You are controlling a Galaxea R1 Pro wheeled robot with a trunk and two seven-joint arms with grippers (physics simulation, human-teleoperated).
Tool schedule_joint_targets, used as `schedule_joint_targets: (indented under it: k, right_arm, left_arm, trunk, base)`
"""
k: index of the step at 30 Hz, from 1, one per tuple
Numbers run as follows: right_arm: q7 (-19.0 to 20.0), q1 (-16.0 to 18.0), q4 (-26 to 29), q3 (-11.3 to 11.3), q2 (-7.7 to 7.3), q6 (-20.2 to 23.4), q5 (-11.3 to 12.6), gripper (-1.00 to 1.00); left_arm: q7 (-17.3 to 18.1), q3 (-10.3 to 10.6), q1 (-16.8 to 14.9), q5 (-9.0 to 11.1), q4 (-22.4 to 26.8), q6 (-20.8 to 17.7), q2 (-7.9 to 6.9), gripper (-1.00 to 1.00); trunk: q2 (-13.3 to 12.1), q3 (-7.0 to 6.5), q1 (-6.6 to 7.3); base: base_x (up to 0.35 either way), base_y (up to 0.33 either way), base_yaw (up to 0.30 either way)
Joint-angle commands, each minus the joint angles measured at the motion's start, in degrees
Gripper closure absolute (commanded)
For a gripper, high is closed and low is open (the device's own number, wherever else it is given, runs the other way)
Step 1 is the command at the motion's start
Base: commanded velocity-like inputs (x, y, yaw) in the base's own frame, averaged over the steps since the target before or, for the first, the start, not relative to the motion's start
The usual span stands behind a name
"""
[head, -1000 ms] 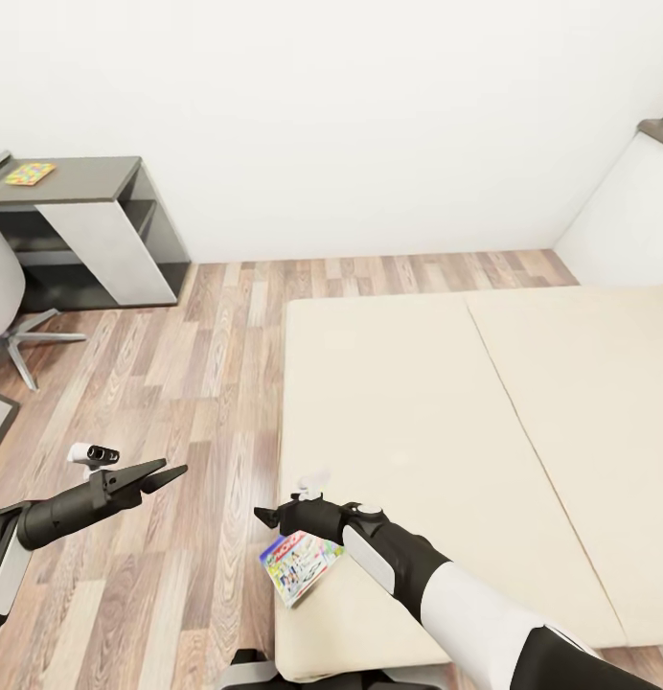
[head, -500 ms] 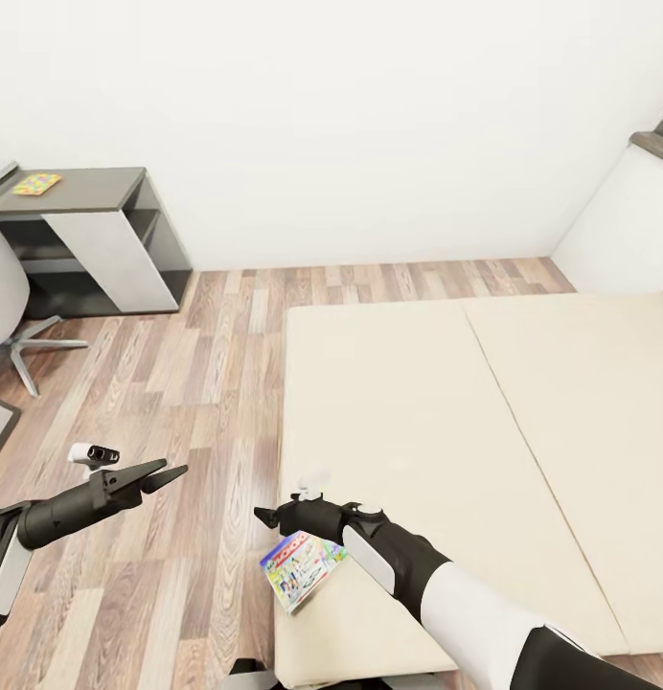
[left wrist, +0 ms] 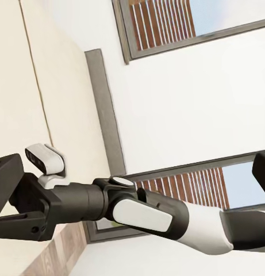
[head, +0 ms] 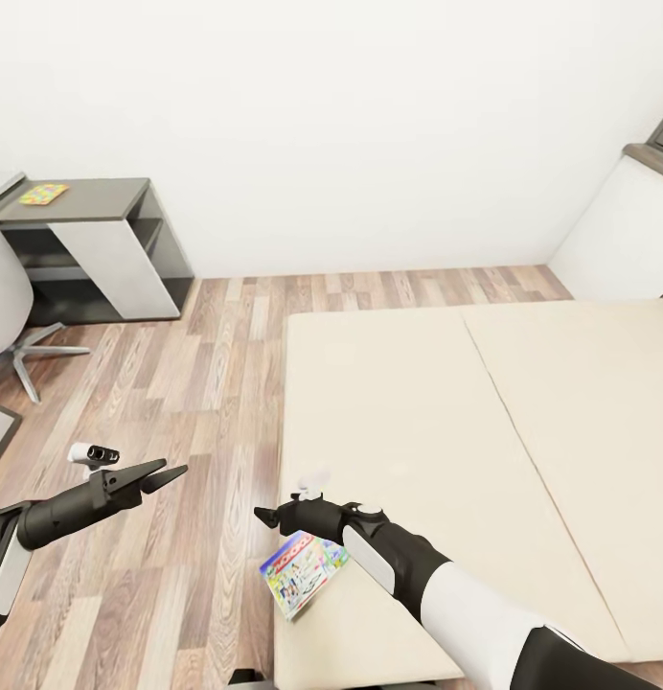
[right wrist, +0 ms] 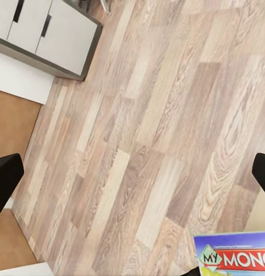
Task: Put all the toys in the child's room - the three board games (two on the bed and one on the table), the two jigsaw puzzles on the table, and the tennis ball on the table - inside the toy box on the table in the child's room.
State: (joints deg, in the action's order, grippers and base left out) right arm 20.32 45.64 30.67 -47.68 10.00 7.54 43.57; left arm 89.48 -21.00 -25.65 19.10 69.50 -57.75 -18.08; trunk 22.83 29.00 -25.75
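Wood floor [right wrist: 138, 144], "MONO" box [right wrist: 235, 257]

The bed [head: 446, 450] filled the right and middle of the head view, with the wood floor [head: 188, 402] to its left. A board game [head: 303, 571] sat at the bed's near left corner, hanging partly over the edge, just under the right hand [head: 270, 518]. The left hand [head: 169, 471] hung over the floor, well left of the bed. Far off at the left wall stood a low cabinet [head: 102, 249] with a jigsaw puzzle [head: 43, 195] on top, and a chair [head: 11, 316] in front of it.
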Motion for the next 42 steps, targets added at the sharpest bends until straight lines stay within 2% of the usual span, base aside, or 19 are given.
schedule_joint_targets:
  k: [1,42]
  right_arm:
    - [0.1,0.1,0.0,-0.2,0.0,0.2,0.5,-1.0]
    - [0.1,0.1,0.0,-0.1,0.0,0.2,0.5,-1.0]
  left_arm:
    - [0.2,0.0,0.0,0.0,0.0,-0.6,-0.02,-1.0]
    - [0.2,0.0,0.0,0.0,0.0,-0.6,-0.01,-1.0]
  trunk:
    - [0.1,-0.02,-0.03]
    - [0.1,-3.83,-0.03]
  base:
    - [0.0,0.0,0.0]
    - [0.0,0.0,0.0]
